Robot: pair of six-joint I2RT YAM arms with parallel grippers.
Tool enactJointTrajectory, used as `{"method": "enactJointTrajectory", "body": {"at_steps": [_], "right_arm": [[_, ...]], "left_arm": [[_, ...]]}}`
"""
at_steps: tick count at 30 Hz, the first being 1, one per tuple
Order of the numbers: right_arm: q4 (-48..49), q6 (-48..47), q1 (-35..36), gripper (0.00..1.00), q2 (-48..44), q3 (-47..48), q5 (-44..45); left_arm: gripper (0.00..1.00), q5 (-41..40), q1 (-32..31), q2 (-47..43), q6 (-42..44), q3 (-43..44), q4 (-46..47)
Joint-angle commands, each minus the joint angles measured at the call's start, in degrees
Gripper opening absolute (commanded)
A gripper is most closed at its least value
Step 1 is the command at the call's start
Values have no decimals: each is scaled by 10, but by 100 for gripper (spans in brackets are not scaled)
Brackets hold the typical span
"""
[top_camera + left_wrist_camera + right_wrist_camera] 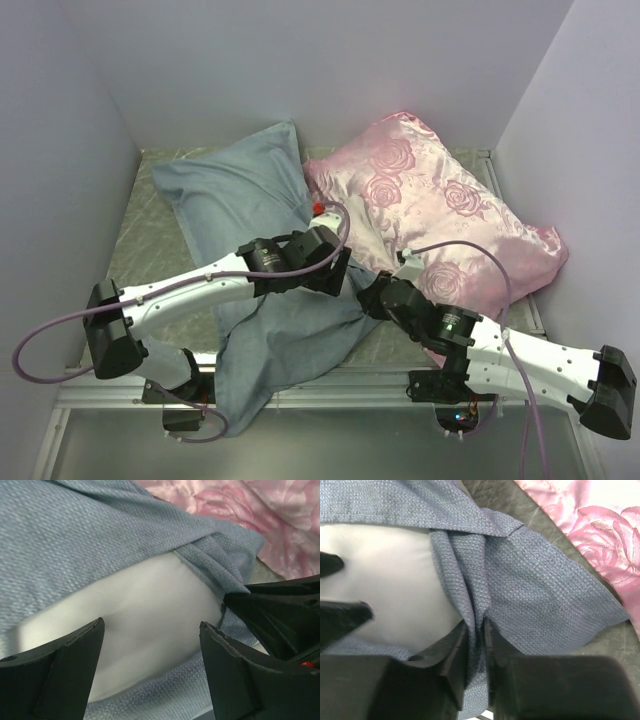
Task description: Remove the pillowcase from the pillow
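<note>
Two claws meet at the open end of the pillowcase (240, 190). It lies on the left half of the desk (140, 250), grey-blue face outward, with its near end hanging past the front edge. The right claw (475, 632) is nearly closed and pinches a bunched fold of the pillowcase hem between its fingers. The left claw (151, 625) stands wide apart, holds nothing, and is poised just over the exposed white face of the pillow (150, 590). A pink rose-patterned cushion (450, 200) lies alongside, touching the pillowcase near the middle; it is not part of the job.

Progress, as judged: early. The mouth of the cover is open and a patch of pillow shows, but most of the pillow sits inside the fabric. Outstanding: a hold on the pillow by the free claw, then drawing cover and pillow apart until fully separated. No tag is visible on the pillow.
</note>
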Motion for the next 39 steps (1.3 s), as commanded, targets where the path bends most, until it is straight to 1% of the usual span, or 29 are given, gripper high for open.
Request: {"method": "enactJointTrajectory", "body": {"at_steps": [1, 2, 4, 5, 7, 10, 11, 13, 14, 15, 17, 18, 19, 21, 23, 26, 27, 28, 31, 32, 34, 36, 37, 38, 39], "right_arm": [[21, -2, 3, 23, -4, -5, 25], [25, 0, 4, 15, 2, -7, 24], [35, 4, 4, 5, 6, -12, 22], [39, 9, 4, 3, 11, -17, 23], [47, 20, 4, 1, 13, -26, 25], [52, 31, 3, 0, 7, -44, 25], [52, 32, 4, 0, 3, -49, 26], [50, 33, 4, 0, -2, -54, 26], [49, 33, 4, 0, -7, -54, 27], [48, 32, 3, 0, -8, -55, 27], [47, 32, 4, 0, -10, -54, 28], [43, 30, 3, 1, -9, -51, 30], [41, 29, 4, 4, -8, -45, 32], [34, 25, 4, 5, -5, -36, 38], [31, 18, 3, 9, -2, -18, 41], [16, 7, 2, 15, 1, 11, 52], [2, 3, 2, 18, 3, 19, 58], [-6, 3, 1, 24, 4, 35, 66], [-31, 1, -5, 32, -4, 57, 77], [-33, -1, -12, 32, -7, 60, 78], [-37, -6, -24, 32, -14, 66, 72], [-42, -17, -56, 32, -18, 70, 57], [-41, -21, -71, 30, -27, 72, 49], [-38, -26, -91, 28, -31, 72, 14], [-23, -41, -134, 23, -36, 72, -9]], "left_arm": [[84, -17, -18, 17, -19, 0, -5], [85, -25, -18, 23, -22, -4, -5], [89, -38, -18, 47, -25, -8, -5], [90, -38, -18, 55, -23, -15, 0], [94, -42, -18, 78, -25, -28, 17], [97, -62, -16, 105, -37, -60, 39], [96, -68, -16, 113, -46, -68, 41], [88, -83, -16, 129, -53, -77, 52], [80, -85, -16, 133, -54, -81, 54], [50, -90, -14, 138, -55, -83, 57], [20, -95, -14, 140, -55, -75, 58], [1, -104, -14, 139, -55, -70, 54], [1, -108, -14, 134, -55, -62, 49], [0, -114, -14, 104, -49, -37, 40], [0, -126, -10, 80, -47, -5, 31], [0, -142, -5, 10, -46, 32, 14], [0, -147, -2, -4, -47, 39, 5], [0, -154, 4, -19, -47, 47, 3], [0, -161, 17, -81, -50, 46, 5], [0, -168, 20, -113, -54, 45, 5], [0, -170, 29, -143, -55, 38, 14], [0, -170, 32, -177, -55, 38, 16], [0, -169, 32, -184, -57, 42, 8], [0, -168, 32, -194, -58, 43, 3], [0, -165, 32, -202, -60, 43, -1]]}}
